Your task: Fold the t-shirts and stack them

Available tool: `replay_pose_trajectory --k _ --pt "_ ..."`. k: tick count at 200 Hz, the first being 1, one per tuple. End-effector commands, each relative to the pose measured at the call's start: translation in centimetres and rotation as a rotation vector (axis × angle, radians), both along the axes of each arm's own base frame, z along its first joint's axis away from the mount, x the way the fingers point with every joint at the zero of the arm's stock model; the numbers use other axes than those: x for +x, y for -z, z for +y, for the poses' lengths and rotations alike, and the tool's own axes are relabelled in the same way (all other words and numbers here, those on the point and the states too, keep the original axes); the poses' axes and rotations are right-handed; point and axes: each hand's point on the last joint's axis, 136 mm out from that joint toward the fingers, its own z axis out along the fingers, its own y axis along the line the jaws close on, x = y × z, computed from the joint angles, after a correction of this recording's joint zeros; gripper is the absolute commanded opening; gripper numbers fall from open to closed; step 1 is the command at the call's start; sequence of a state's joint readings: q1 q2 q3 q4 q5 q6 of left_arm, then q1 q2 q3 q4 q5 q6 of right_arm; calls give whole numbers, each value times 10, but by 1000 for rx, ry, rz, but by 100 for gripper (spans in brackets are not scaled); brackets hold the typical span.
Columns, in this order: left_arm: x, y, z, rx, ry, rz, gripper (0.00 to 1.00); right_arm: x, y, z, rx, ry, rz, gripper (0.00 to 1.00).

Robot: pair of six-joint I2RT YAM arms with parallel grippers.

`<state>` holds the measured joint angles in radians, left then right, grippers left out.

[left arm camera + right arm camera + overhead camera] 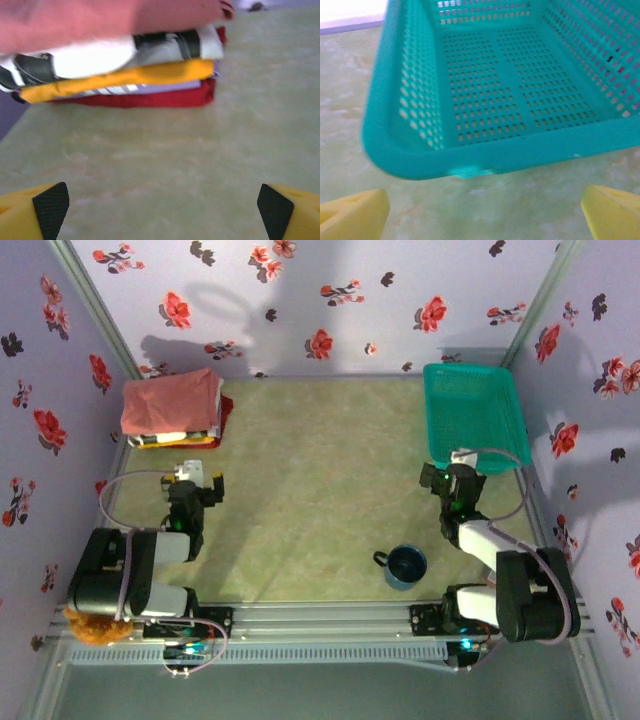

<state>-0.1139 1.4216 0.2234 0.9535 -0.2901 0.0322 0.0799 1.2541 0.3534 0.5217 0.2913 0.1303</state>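
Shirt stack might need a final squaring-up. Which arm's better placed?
Left. The open left gripper faces the stacked t-shirts at the far-left corner; the open right gripper faces the empty teal basket on the opposite side.

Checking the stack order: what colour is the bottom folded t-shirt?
The bottom folded cloth t-shirt is dark red; the left wrist view shows it best.

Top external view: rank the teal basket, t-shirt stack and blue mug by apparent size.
1. teal mesh basket: largest, only narrowly ahead of the stack.
2. folded t-shirt stack: close second.
3. blue mug: clearly smallest.
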Motion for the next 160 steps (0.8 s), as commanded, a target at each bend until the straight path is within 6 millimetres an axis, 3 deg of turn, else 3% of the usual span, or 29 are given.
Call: replay_pose_trajectory --k 1,46,94,108,160 --pt "9 -20 14 -25 -56 -150 99 7 -18 -15 -19 46 -139 99" --pt "13 -14 3 -23 14 -136 99 17 -12 -7 5 -30 -141 99" --pt "23 -7 19 -28 -76 -57 99 35 10 1 16 -79 -87 99" --pt "36 -10 25 -33 -114 -30 100 39 18 5 17 -99 -56 99" --pt "36 -8 30 -46 -116 -19 99 44 18 4 43 -110 -46 99"
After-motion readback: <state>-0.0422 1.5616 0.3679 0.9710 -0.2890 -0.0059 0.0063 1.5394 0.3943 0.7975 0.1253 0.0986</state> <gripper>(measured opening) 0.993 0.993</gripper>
